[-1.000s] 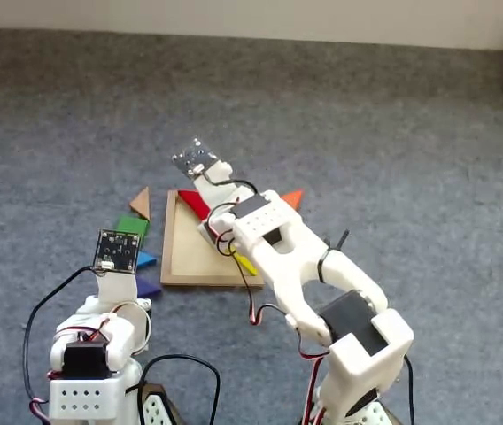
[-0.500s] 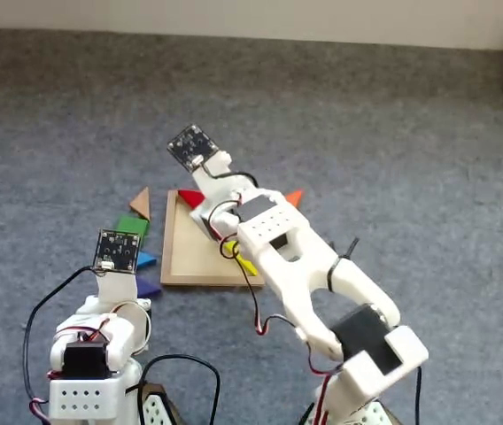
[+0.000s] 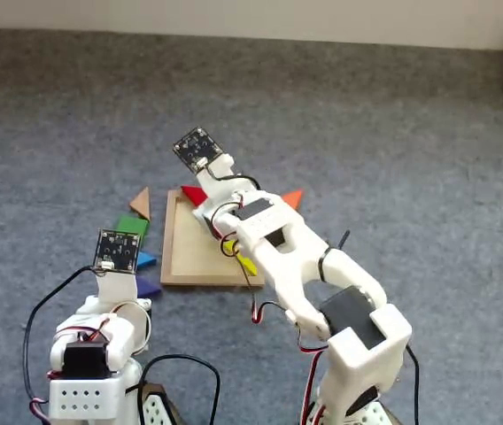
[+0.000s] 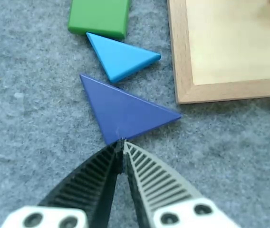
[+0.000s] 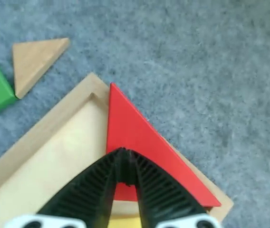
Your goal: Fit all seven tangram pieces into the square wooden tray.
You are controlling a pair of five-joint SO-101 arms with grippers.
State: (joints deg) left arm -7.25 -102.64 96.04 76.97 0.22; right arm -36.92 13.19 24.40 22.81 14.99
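Square wooden tray [image 3: 194, 252]: sits mid-table, floor mostly bare. A yellow piece [image 3: 245, 263] lies at its near right, partly under the right arm.

Red triangle [image 5: 130, 128]: largest piece, lying at the tray's far edge. Its long side appears to lie over the rim rather than inside it, so I judge it not yet seated.

Risk: a push with the piece in this position could make it ride further up the rim or pivot out onto the carpet. Pressure from a single contact point could also tip its inner edge upward. The cause in each case would be an unsquared edge against the rim.

Right gripper [image 5: 124, 153]: jaws pressed together with nothing between them. The tips are over the red face near its middle; whether they touch it cannot be confirmed.

Dark blue triangle [image 4: 125, 111]: on the carpet just left of the tray's near corner.

Left gripper [image 4: 120, 145]: jaws closed and empty, tips at the near corner of the dark blue triangle.

Also outside the tray on the left are a green piece [image 4: 99, 16], a light blue triangle [image 4: 120, 59] and a plain wooden triangle [image 5: 35, 59]. An orange triangle [image 3: 293, 198] lies to the right of the tray.
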